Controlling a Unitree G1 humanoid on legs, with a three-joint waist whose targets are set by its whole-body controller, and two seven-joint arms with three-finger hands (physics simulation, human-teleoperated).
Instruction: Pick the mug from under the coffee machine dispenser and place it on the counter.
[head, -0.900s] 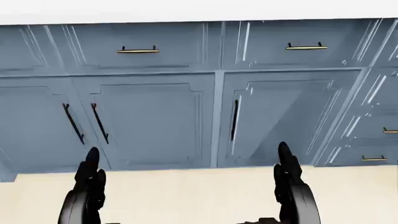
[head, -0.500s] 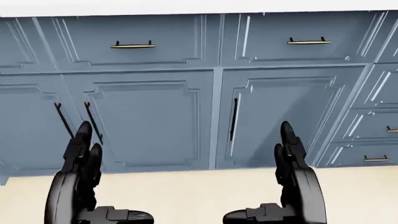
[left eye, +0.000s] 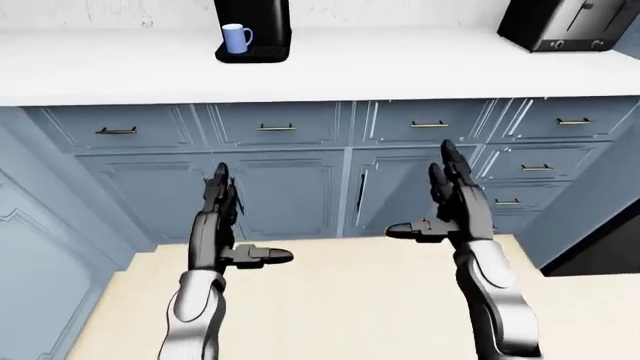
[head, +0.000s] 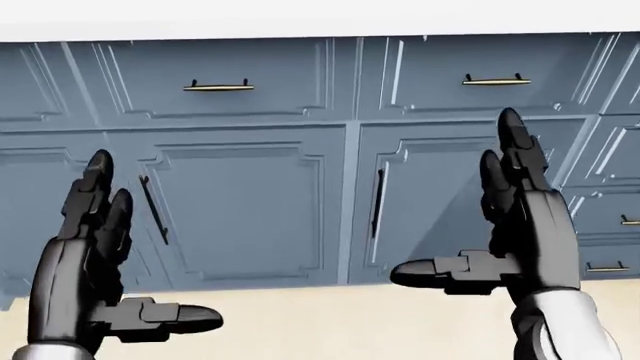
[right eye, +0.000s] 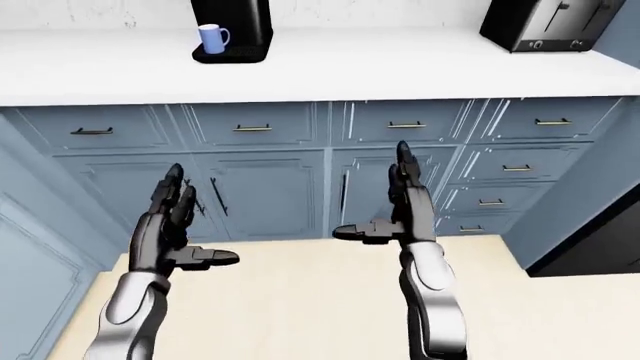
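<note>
A light blue mug (left eye: 236, 38) stands on the base of a black coffee machine (left eye: 254, 28) at the top left of the white counter (left eye: 380, 71) in the left-eye view. My left hand (left eye: 228, 221) is open and empty, raised before the blue cabinet doors, far below the mug. My right hand (left eye: 432, 199) is open and empty, a little higher, right of centre. In the head view both hands show large, the left hand (head: 125, 259) and the right hand (head: 470, 217), with the fingers straight up and the thumbs pointing inward.
A black toaster (left eye: 565, 24) stands at the counter's top right. Blue drawers and doors with brass and black handles (left eye: 276, 128) run under the counter. A tall blue panel (left eye: 30, 262) stands at the left. The floor (left eye: 350, 300) is pale wood.
Both hands have risen in the head view and opened out with thumbs pointing inward; the right has risen more. The view has shifted slightly.
</note>
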